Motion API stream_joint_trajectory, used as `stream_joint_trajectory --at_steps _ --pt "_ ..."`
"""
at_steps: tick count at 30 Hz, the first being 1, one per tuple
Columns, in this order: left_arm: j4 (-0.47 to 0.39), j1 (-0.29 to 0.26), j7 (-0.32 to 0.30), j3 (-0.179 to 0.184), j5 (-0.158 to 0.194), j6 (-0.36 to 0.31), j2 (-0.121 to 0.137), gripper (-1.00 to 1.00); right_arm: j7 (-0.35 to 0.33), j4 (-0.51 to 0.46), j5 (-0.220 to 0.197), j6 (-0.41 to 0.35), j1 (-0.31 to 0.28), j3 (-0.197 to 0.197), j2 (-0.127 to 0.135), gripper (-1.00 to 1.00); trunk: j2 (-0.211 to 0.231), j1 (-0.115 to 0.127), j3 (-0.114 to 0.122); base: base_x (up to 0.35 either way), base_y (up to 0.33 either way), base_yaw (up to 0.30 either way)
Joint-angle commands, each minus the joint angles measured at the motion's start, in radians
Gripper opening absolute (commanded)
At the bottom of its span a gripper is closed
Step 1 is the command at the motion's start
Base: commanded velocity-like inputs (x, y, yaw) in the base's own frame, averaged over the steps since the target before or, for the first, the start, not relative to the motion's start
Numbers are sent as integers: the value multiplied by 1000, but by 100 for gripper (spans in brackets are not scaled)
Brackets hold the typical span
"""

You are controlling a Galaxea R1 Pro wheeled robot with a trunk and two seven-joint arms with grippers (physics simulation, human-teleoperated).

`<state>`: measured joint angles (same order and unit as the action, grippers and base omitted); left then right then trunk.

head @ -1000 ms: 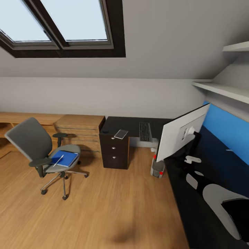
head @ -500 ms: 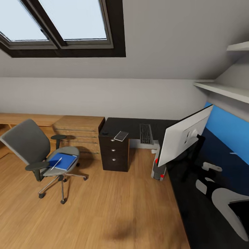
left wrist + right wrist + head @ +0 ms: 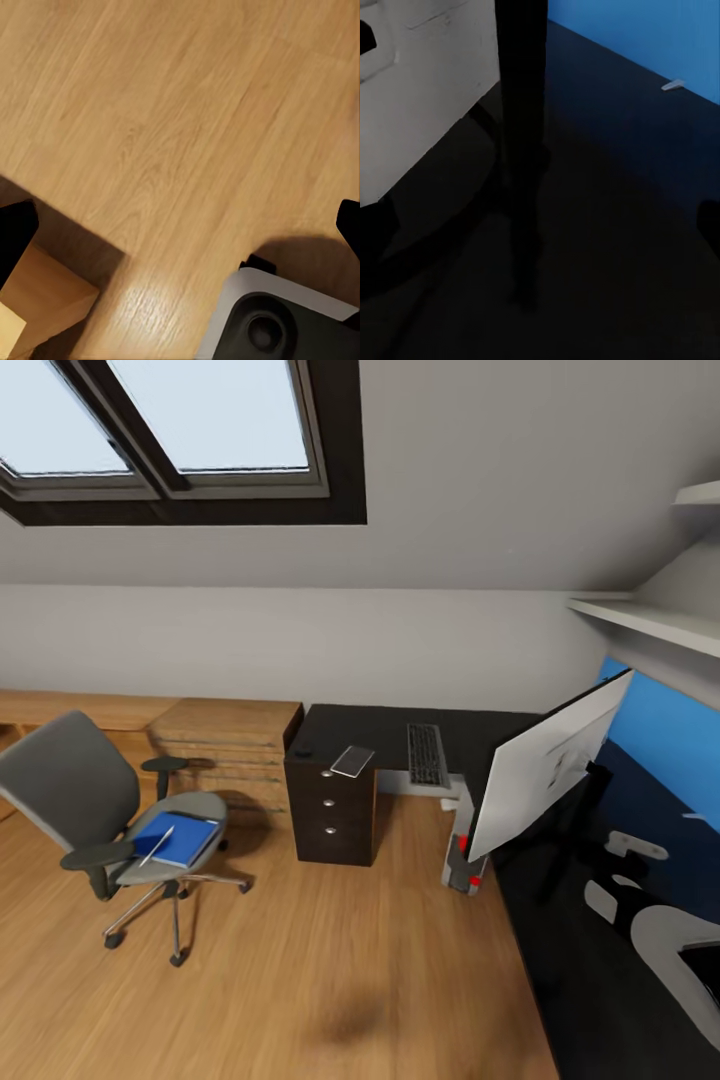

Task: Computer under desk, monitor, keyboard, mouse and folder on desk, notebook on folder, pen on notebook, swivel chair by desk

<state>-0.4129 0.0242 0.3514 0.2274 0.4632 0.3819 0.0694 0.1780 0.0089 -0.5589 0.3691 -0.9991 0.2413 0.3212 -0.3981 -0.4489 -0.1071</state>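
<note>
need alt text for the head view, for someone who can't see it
A bedroom workspace under a sloped ceiling with a skylight: a black L-shaped desk holds a keyboard, a small notebook and a tilted monitor. A grey computer stands on the floor beneath. To the left, a grey swivel chair carries a blue folder with a pen on it.

Computer [image 3: 464, 857]: we are seeing only a lower strip with red marks; the monitor [image 3: 545, 765] is covering the rest.
Mouse [image 3: 303, 739]: we are making out a small dark lump, too small to confirm.
Desk [image 3: 560, 960]: the picture's right and bottom edges are cutting off its near wing.
Swivel chair [image 3: 75, 785]: the left edge is clipping its backrest.
</note>
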Motion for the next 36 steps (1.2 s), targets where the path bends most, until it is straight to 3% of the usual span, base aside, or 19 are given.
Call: stream_joint_trajectory --at_steps 1,8,16,18,19,21,23,28,32,36 --pt "-2 0 8 8 6 1 1 100 3 1 -6 3 -1 1 -1 100 -2 -1 -2 215 35 0" --pt "-2 -1 8 9 5 2 -1 100 3 0 -6 2 -1 -31 3 100 -2 -1 -2 162 10 0" --pt "-132 0 8 9 17 -6 -16 100 7 0 -6 1 -1 -33 8 100 -37 -20 -18 4 0 0" --pt "-354 -1 9 -1 38 -295 -24 100 44 -1 -6 -18 -1 -33 8 100 -51 -28 -24 0 0 0" --pt "-401 -1 10 -7 45 -369 -24 100 50 -2 -6 -28 -2 -33 8 100 -58 -32 -27 0 0 0" --pt "-655 -1 12 -72 101 -683 -27 100 67 -31 -6 -100 -2 -34 7 100 -72 -39 -33 0 0 0" --pt "-807 -1 13 -103 139 -828 -29 100 75 -47 -6 -142 -2 -34 8 100 -86 -47 -39 0 0 0" --pt "-1062 -1 17 -130 220 -965 -52 100 85 -62 -6 -183 -3 -34 6 100 -121 -66 -55 0 0 0" --pt "-1117 -1 18 -135 237 -983 -60 100 85 -65 -6 -178 -3 -42 6 100 -149 -82 -68 0 0 0" --pt "-1098 -1 21 -138 242 -988 -61 100 84 -65 -6 -165 -3 -57 5 100 -177 -97 -80 0 0 0"
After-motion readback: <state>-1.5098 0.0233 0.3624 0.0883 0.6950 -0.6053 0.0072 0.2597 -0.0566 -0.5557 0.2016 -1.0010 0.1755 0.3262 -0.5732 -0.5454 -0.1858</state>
